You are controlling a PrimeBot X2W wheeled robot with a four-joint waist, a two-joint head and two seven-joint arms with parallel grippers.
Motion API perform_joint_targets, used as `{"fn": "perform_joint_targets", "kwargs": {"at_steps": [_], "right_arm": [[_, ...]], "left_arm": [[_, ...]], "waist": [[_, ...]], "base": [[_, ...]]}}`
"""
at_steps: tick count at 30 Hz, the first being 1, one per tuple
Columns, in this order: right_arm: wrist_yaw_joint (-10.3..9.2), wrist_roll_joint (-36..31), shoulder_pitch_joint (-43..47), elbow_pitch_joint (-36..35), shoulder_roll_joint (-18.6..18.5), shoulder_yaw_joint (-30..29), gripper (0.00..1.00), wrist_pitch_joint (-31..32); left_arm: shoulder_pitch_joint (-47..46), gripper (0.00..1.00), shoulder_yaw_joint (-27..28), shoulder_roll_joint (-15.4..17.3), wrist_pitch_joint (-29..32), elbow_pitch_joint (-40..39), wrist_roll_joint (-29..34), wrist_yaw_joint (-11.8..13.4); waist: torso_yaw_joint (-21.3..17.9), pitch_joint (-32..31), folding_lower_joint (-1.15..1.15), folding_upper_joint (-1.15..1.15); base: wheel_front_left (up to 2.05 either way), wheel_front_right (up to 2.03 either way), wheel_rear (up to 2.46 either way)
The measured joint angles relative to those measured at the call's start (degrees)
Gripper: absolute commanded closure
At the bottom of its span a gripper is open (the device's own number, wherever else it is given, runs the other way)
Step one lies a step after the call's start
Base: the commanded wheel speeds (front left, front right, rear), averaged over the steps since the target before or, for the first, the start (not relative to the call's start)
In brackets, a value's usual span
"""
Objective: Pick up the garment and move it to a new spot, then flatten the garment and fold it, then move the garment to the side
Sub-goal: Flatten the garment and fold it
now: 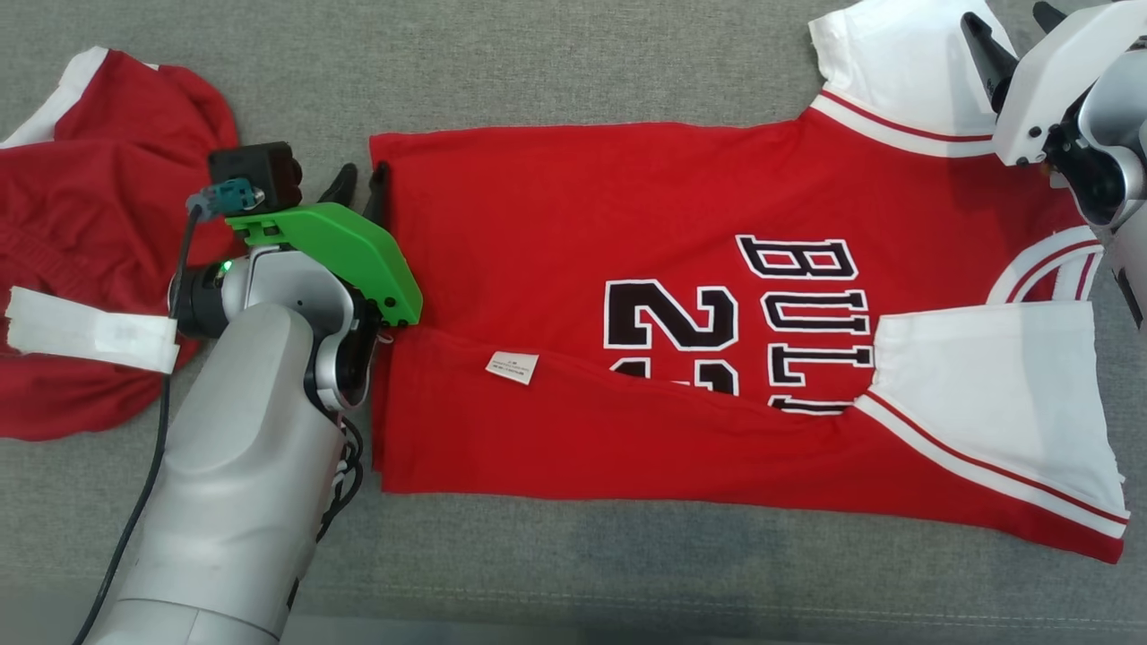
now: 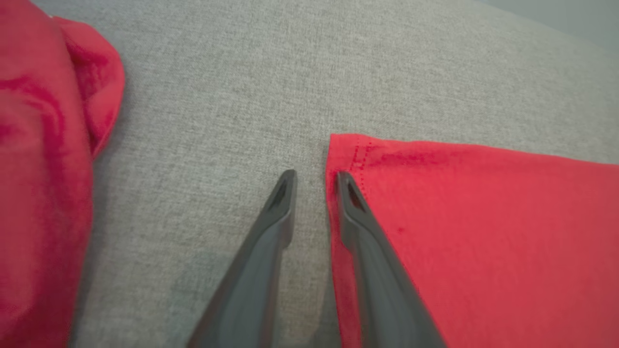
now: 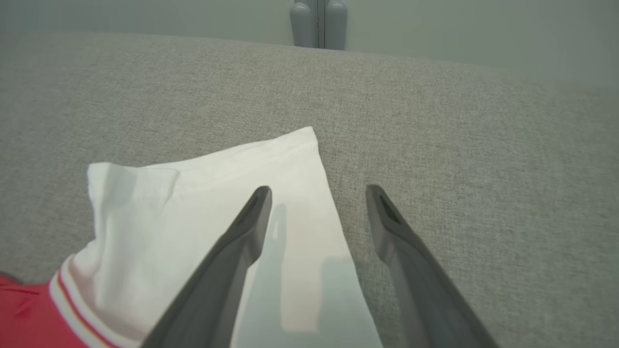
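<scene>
Pale left forearm (image 1: 233, 502) sits nearest. Its left tool (image 2: 316, 176) stands narrowly open astride the red jersey's (image 1: 582, 233) hem corner, one finger on cloth, one on bare table (image 1: 573, 54). Wide open, the right tool (image 3: 319, 191) straddles the white sleeve's (image 3: 193, 203) outer edge. Lying mid-table with its near side folded over, the jersey has free table beyond its far edge, while another red garment (image 1: 81, 224) lies near its hem.

Light's even, soft, from overhead; no glare. Head view sharp, w/ print on the red jersey (image 1: 627, 224) crisp. Left wrist view softer, esp. second red garment (image 2: 38, 169), smeared at frame edge. Right wrist view: faint shadows on the white sleeve (image 3: 193, 203); wide-angle bows the grey surface (image 3: 435, 121) at its far edge.
</scene>
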Motion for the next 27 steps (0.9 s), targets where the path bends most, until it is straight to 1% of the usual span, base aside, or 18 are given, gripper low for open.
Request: {"fn": "perform_joint_targets", "kwargs": {"at_steps": [4, 7, 11, 16, 23, 24, 27], "right_arm": [[-0.01, -0.3, -0.3, 1.3, 0.0, 0.1, 0.00, -0.2], [-0.07, -0.4, -0.5, 2.7, 0.0, 0.1, 0.00, -0.8], [-0.09, -0.5, -1.5, 4.3, 0.1, 0.1, 0.00, -1.3], [-1.03, -0.7, -2.6, 6.6, 0.8, -0.1, 0.00, -1.8], [-1.19, -0.8, -3.0, 9.1, 1.6, 0.0, 0.00, -2.3], [-1.53, -0.8, -3.3, 9.3, 1.8, 0.0, 0.00, -2.3], [-1.56, -0.8, -5.1, 10.0, 2.6, 0.1, 0.00, -3.1]], "left_arm": [[0.0, 0.58, -1.3, -0.1, -0.4, 0.3, -0.5, -0.1], [-0.1, 0.56, -2.2, -0.1, -0.4, 0.5, -1.1, -0.5], [-0.1, 0.56, -4.6, -0.1, -0.6, 0.2, -3.7, -1.0], [-0.4, 0.54, -7.1, -0.1, -0.9, 0.1, -5.6, -1.1], [-1.4, 0.51, -8.7, -0.1, -1.1, 0.0, -7.1, -1.0], [-1.6, 0.51, -8.8, -0.1, -1.4, 0.0, -7.1, -1.0], [-2.7, 0.51, -9.0, -0.1, -1.9, 0.1, -7.8, -1.0]], "waist": [[0.8, 0.0, 0.00, 0.00], [1.6, -0.1, 0.00, 0.00], [2.7, -0.2, 0.00, 0.00], [3.8, -0.3, 0.00, 0.00], [3.8, 0.1, 0.00, 0.00], [3.7, 0.2, 0.00, 0.00], [3.3, 0.7, 0.00, 0.00]], "base": [[0.00, 0.00, 0.00], [0.00, 0.00, 0.00], [0.00, 0.00, 0.00], [0.00, 0.00, 0.00], [0.00, 0.00, 0.00], [0.00, 0.00, 0.00], [0.00, 0.00, 0.00]]}}
